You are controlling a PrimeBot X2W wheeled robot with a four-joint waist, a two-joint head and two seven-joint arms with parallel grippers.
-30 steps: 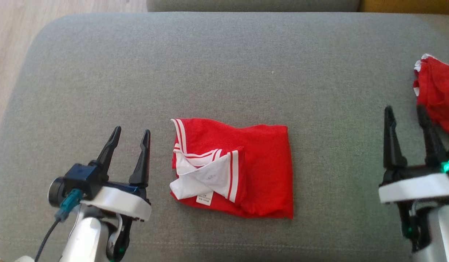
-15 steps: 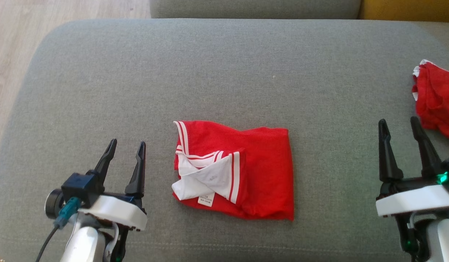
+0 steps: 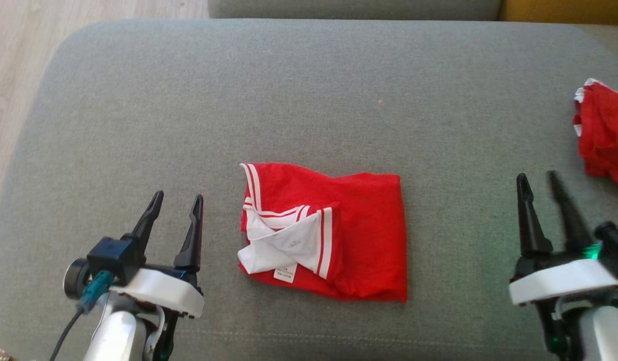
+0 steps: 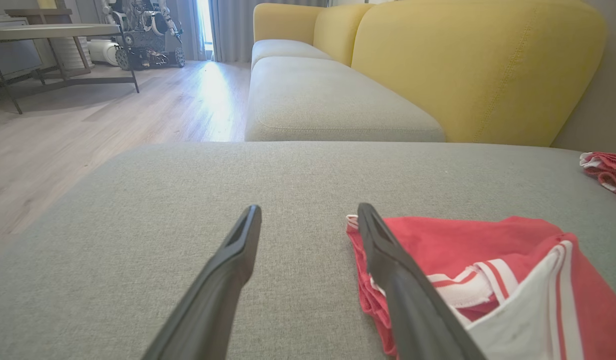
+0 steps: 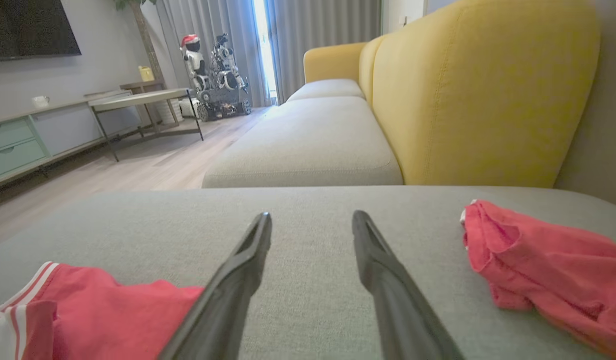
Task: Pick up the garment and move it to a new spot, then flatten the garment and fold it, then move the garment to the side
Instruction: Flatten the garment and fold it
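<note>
We find the cushion (image 3: 309, 90) to be open grey fabric across most of its far half, from its rounded far-left corner towards the right. Its left edge drops to the floor (image 3: 13, 60). Its far edge runs beside another grey seat (image 3: 349, 7), and a yellow backrest (image 4: 477, 70) rises beyond on the right. The garment (image 3: 334, 235), red with white trim, lies folded and flat at the middle of the cushion's near half, with its striped white part and label on the left side. The left gripper (image 3: 179, 195) stands just beside the garment's left edge with a strip of cushion between them, fingers pointing to the far edge. They are spread, with nothing between them. In the left wrist view one finger overlaps the garment's edge, and contact cannot be confirmed there. The right gripper (image 3: 538, 175) stands well apart from the garment on the right, between it and a second red cloth (image 3: 602, 145) bunched at the cushion's right side. One finger is blurred in the head view. The right wrist view shows both fingers parted over bare cushion, grasping nothing. Clear fabric lies on all sides of the garment.
</note>
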